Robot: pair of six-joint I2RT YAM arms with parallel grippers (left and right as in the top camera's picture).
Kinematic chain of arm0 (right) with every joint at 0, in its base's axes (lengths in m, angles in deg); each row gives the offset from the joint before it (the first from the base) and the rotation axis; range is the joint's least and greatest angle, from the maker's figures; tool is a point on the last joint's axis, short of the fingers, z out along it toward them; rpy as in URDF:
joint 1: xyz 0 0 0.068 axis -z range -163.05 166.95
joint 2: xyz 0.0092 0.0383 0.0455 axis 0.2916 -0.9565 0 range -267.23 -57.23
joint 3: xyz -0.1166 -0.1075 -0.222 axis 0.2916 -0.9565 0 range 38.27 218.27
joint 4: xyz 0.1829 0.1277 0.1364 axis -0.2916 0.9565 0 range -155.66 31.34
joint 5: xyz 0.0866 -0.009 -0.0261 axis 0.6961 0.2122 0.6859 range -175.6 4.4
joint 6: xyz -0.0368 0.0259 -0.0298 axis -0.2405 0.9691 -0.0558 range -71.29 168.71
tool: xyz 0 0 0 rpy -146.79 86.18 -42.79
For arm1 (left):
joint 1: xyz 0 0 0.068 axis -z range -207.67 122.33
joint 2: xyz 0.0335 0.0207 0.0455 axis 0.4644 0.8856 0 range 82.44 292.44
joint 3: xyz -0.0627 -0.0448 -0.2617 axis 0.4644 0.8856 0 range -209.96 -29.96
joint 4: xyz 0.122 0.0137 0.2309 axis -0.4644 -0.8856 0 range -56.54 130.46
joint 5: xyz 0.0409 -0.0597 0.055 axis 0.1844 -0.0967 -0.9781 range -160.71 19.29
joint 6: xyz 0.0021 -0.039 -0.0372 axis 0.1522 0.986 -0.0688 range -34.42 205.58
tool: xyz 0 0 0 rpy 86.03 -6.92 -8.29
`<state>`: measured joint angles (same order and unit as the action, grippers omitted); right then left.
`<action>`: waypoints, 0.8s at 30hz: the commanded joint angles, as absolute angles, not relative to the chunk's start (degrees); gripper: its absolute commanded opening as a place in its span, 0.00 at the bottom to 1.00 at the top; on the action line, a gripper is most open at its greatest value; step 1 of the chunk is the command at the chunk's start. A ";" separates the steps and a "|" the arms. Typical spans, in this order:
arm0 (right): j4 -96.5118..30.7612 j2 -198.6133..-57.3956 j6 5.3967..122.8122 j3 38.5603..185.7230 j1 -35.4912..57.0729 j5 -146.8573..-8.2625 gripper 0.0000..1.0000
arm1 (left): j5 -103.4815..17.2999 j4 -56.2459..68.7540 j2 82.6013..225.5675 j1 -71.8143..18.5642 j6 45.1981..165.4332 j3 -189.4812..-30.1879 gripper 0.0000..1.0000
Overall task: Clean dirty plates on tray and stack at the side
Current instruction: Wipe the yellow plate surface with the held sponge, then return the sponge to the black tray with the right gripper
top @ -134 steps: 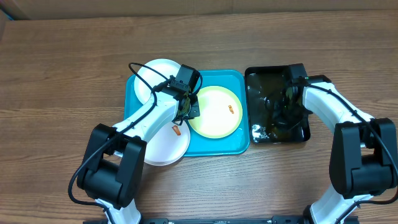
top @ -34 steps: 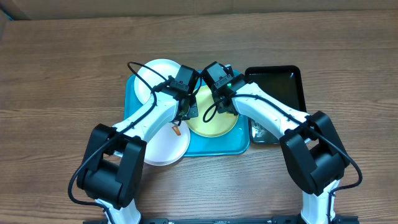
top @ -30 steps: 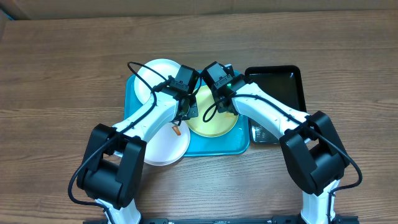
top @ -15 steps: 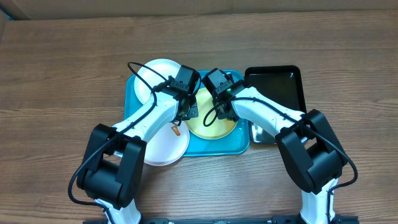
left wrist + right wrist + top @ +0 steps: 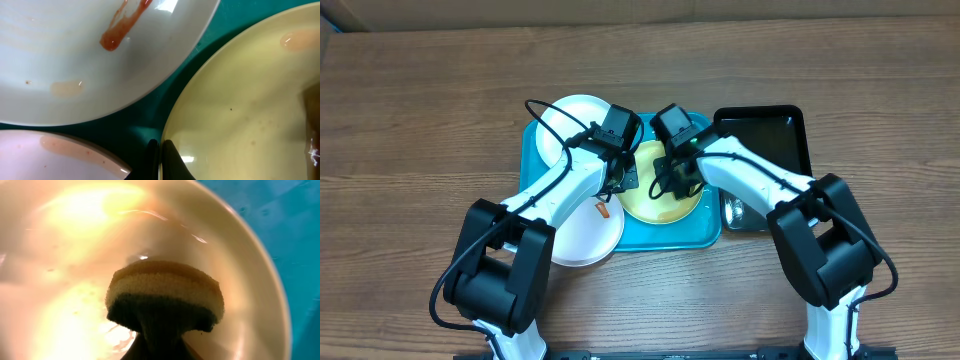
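Observation:
The turquoise tray (image 5: 712, 236) holds a yellow-green rimmed plate (image 5: 665, 208) at its middle and a white plate (image 5: 570, 125) at its back left. A second white plate (image 5: 582, 238) with an orange smear overhangs the tray's front left. My left gripper (image 5: 618, 186) is shut, pinching the yellow-green plate's (image 5: 240, 115) left rim (image 5: 160, 161). The white plate (image 5: 75, 60) beside it carries a red smear (image 5: 117, 32). My right gripper (image 5: 160, 347) is shut on a yellow-and-dark sponge (image 5: 165, 297) pressed onto the wet yellow-green plate (image 5: 75, 255).
A black rectangular basin (image 5: 767, 133) sits directly right of the tray, with something shiny in its front left corner (image 5: 738, 210). Both arms meet over the tray's middle. Bare wooden table (image 5: 420, 110) surrounds everything.
The right arm came from the black basin onto the yellow-green plate with the sponge, and over the last second shifted it slightly across the plate. The left arm has stayed put.

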<state>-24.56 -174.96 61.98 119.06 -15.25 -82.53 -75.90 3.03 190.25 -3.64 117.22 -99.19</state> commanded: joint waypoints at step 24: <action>-3.53 -162.79 57.44 122.25 12.97 -75.91 0.04 | -76.42 3.45 190.92 -3.27 117.87 -100.46 0.04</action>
